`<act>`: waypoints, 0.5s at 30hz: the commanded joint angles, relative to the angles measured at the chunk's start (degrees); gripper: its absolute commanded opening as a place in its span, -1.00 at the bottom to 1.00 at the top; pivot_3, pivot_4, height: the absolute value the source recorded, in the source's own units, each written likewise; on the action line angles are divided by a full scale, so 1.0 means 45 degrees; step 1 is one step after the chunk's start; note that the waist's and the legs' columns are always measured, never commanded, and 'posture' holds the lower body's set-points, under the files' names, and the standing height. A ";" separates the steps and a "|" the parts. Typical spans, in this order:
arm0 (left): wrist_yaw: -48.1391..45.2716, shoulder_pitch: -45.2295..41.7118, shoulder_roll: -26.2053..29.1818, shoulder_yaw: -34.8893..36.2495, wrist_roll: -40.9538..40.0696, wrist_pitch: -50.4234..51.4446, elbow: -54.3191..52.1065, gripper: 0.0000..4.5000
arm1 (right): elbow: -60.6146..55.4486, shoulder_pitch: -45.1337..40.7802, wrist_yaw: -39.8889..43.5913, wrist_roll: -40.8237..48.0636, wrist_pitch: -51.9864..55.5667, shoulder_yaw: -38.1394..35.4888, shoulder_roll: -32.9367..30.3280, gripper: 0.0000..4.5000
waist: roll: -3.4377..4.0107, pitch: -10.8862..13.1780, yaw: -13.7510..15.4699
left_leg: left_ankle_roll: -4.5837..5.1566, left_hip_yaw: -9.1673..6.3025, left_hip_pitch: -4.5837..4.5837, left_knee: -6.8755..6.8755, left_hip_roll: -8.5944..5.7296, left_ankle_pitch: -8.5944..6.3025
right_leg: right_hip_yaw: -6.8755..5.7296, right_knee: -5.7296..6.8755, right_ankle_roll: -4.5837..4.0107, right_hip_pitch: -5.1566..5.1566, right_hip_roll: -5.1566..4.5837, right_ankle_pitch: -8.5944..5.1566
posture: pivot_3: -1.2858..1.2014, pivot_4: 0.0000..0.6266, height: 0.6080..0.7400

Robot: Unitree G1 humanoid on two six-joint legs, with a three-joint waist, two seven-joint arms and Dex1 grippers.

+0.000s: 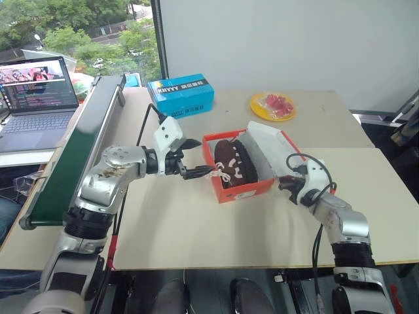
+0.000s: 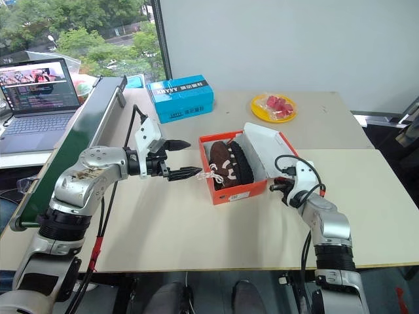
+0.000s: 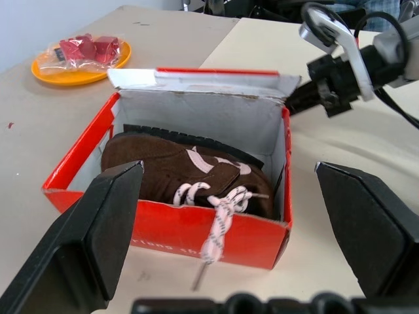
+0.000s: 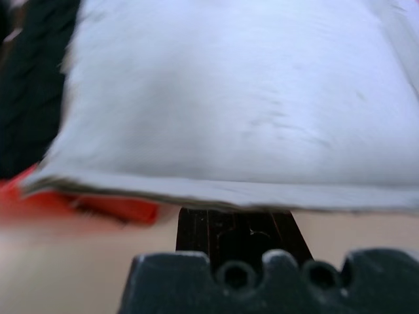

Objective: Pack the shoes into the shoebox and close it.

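Inside the shoebox (image 1: 239,191), near the middle of the surface (image 1: 196,235), lie the shoes (image 1: 234,163): dark brown, packed side by side, with a ridged black sole showing along one edge. Cream-white laces (image 3: 219,219) spill over the box's left red wall and hang down its outside. The box is red-orange outside and white within; its hinged lid (image 1: 270,147) stands open, tilted up on the right side, its white inner face toward the shoes.

Behind it, a blue carton (image 1: 181,96) with white print sits toward the far edge, and to its right a yellow plate (image 1: 272,106) holds red pieces under clear wrap.

The left pincer (image 2: 182,159) hovers just left of the box with its two black fingers spread wide and nothing between them; one fingertip is close to the hanging laces. The right pincer (image 1: 283,182) sits low at the box's right side, just under the raised lid's edge, its fingers closed together with nothing gripped; whether it touches the lid I cannot tell.

The surface is pale beige, made of two tabletops butted together. A dark green conveyor (image 1: 72,150) runs along its left side, with an open laptop (image 1: 36,98) on a desk beyond. A white wall stands behind, and a window at the upper left shows trees.
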 commanded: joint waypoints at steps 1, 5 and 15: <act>0.0055 -0.0349 0.0171 0.0355 -0.0092 0.0053 -0.0567 1.00 | -0.0424 -0.0361 -0.0044 0.1172 -0.0583 -0.1442 0.0366 -0.98 | 0.0000 0.0000 -0.0002 | 0.0000 -0.0001 -0.0001 0.0000 0.0000 0.0000 | -0.0001 0.0000 0.0000 0.0000 0.0000 0.0000 | 0.03 -0.52 1.00; 0.0095 -0.0266 0.0236 0.0414 -0.0136 0.0192 -0.0729 1.00 | -0.2477 -0.0060 0.1082 0.3952 0.0443 -0.2746 0.0642 -0.98 | 0.0023 0.0014 -0.0012 | 0.0000 -0.0002 -0.0004 0.0000 0.0004 0.0000 | 0.0001 0.0003 0.0001 0.0000 -0.0003 0.0001 | 0.03 -0.52 1.00; 0.0100 -0.0290 0.0257 0.0348 -0.0108 0.0139 -0.0719 1.00 | -0.5824 0.0519 0.1737 0.7437 0.3133 -0.2336 -0.0031 -0.98 | 0.0030 0.0019 -0.0029 | 0.0003 -0.0006 0.0022 -0.0003 0.0009 -0.0002 | 0.0001 0.0011 0.0000 0.0014 -0.0004 0.0001 | 0.03 -0.52 1.00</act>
